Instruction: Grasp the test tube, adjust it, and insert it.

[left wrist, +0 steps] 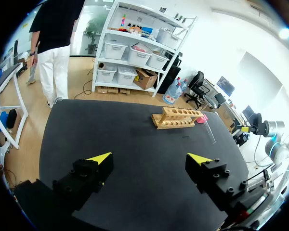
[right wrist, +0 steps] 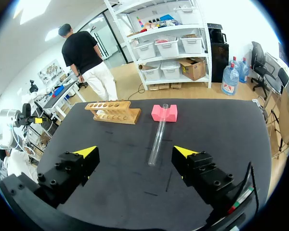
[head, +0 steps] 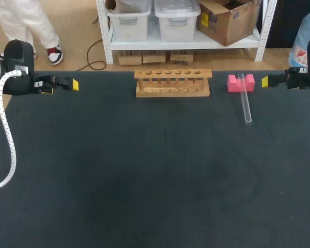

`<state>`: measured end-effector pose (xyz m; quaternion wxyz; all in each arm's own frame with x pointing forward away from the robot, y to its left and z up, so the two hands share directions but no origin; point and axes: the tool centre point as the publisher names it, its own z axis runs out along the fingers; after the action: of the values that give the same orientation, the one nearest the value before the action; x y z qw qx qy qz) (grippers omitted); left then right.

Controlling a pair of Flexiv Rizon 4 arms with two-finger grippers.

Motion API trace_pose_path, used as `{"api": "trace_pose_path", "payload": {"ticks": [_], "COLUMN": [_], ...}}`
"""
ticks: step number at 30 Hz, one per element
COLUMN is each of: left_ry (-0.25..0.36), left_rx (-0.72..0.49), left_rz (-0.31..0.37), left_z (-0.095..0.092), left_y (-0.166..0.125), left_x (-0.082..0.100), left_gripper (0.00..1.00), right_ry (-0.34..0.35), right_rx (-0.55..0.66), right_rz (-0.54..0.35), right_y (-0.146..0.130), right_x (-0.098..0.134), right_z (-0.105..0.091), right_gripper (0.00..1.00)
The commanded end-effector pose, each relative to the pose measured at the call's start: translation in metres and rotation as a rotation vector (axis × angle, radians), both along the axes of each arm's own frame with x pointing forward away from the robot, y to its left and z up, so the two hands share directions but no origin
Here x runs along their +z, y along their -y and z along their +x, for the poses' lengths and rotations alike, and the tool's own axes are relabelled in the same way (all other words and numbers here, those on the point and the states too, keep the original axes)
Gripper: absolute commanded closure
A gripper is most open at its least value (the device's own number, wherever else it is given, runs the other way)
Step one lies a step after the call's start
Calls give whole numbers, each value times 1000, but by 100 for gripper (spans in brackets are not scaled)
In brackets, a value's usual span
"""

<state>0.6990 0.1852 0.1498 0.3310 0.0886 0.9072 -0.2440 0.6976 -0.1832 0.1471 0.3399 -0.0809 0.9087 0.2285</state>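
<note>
- Test tube [head: 245, 101]: clear glass, lying on the dark counter [head: 144, 181] on the robot's right side. Its near end rests on the counter surface. Its far end sits in the notch of a pink block, so it is probably raised a little there. No fingers touch it.
- Pink block [head: 241, 82]: a small support under the tube's far end. It stands near the rack, on the rack's right and apart from it.
- Right hand [head: 266, 80]: at the counter's right edge, just beside the pink block, with its fingers spread wide and nothing in them. In the right wrist view the tube lies ahead of the yellow tips and roughly in line with the gap, not between them.
- Left hand [head: 67, 83]: at the counter's left edge, well apart from both tube and rack. In the left wrist view its fingers are spread wide and hold nothing.
- Wooden rack [head: 173, 82]: upright at the far middle of the counter, with a row of holes along its top bar. No tube shows in any hole.
- Progress (judgement): none of the three steps is done.
  - The grasp has not yet begun, and adjustment and insertion both remain.
  - The right hand is much the nearer, so it seems the likelier one to take the first grasp.
  - The tube lies lengthwise, so it would have to be brought upright before it can enter a hole.
</note>
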Motion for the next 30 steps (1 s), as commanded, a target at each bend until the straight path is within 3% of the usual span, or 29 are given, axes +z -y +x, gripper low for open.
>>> {"api": "trace_pose_path", "payload": {"ticks": [1,16,22,30], "left_ry": [-5,-5,34,258], "left_rx": [2,2,-95,-389], "left_rz": [5,5,-51,-89], "left_z": [1,1,18,44], "left_y": [1,1,-9,-15], "left_x": [1,1,4,9], "left_gripper": [0,0,0,0], "right_ry": [0,0,0,0], "right_rx": [-3,-3,-3,-3], "right_rz": [-4,-4,-4,-4], "right_y": [0,0,0,0], "right_x": [1,1,1,1], "right_z": [-1,-1,-1,-1], "right_gripper": [0,0,0,0]}}
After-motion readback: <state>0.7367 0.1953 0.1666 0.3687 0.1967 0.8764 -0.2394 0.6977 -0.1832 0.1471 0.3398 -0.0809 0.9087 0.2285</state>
